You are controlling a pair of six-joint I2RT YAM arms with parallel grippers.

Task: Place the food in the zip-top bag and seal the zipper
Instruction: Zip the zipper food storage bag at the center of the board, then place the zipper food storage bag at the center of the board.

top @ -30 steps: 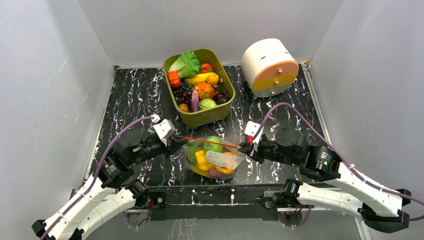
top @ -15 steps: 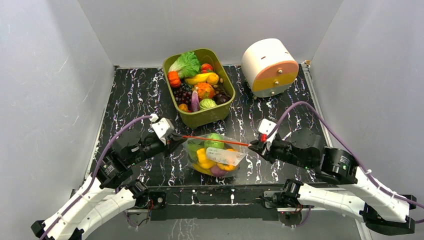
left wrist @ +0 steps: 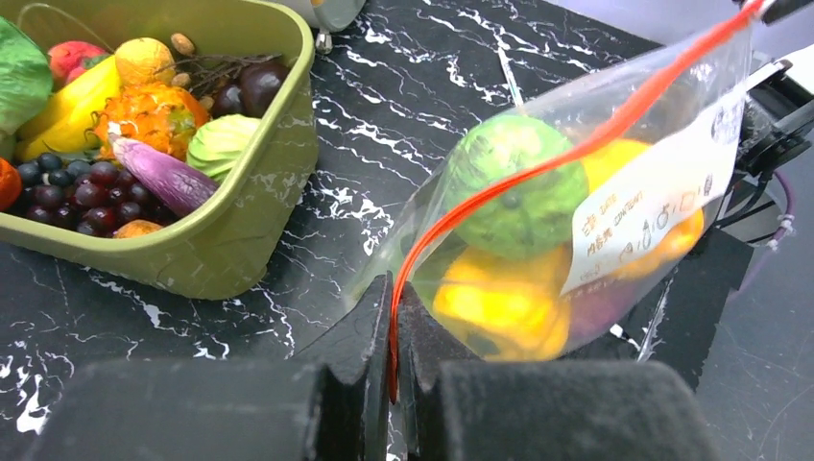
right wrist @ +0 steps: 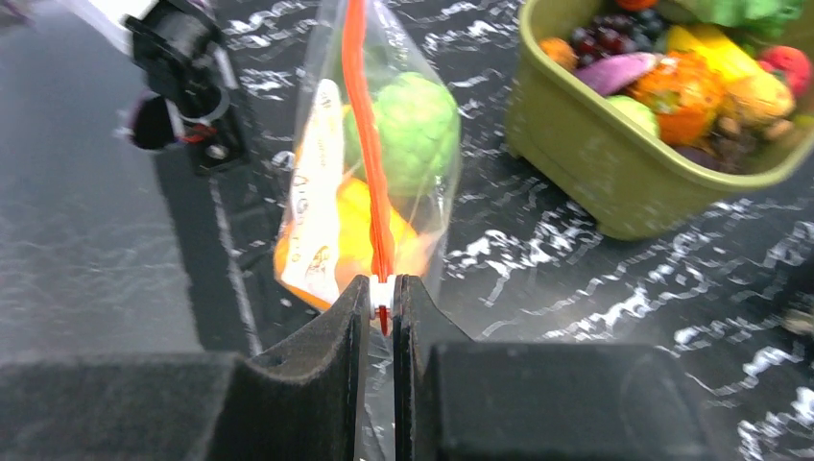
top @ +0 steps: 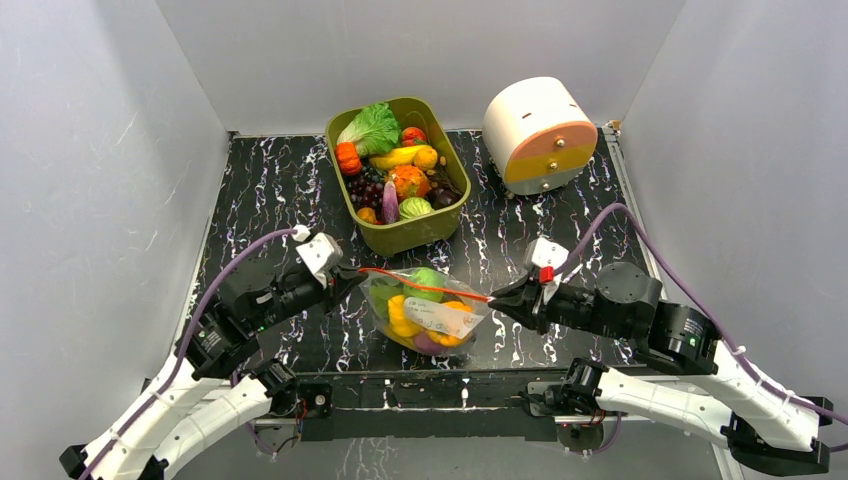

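The zip-top bag (top: 425,312) hangs between my two grippers, just above the dark table near its front. Inside it is food: a green fruit (top: 428,282), yellow pieces (top: 403,315) and something purple at the bottom. The red-orange zipper (top: 420,285) runs slack from one gripper to the other. My left gripper (top: 352,273) is shut on the zipper's left end (left wrist: 392,317). My right gripper (top: 498,297) is shut on the right end, pinching a small white slider (right wrist: 382,295) on the strip (right wrist: 365,144). A white label (left wrist: 653,206) covers part of the bag (left wrist: 538,230).
An olive-green tub (top: 400,235) full of more toy food stands behind the bag. A white round container with an orange face (top: 538,135) sits at the back right. Grey walls close in the table on three sides.
My right arm has drawn to the right with the zipper's end in its jaws. The left gripper has shifted slightly left. The strip has gone slack and the bag has tilted.
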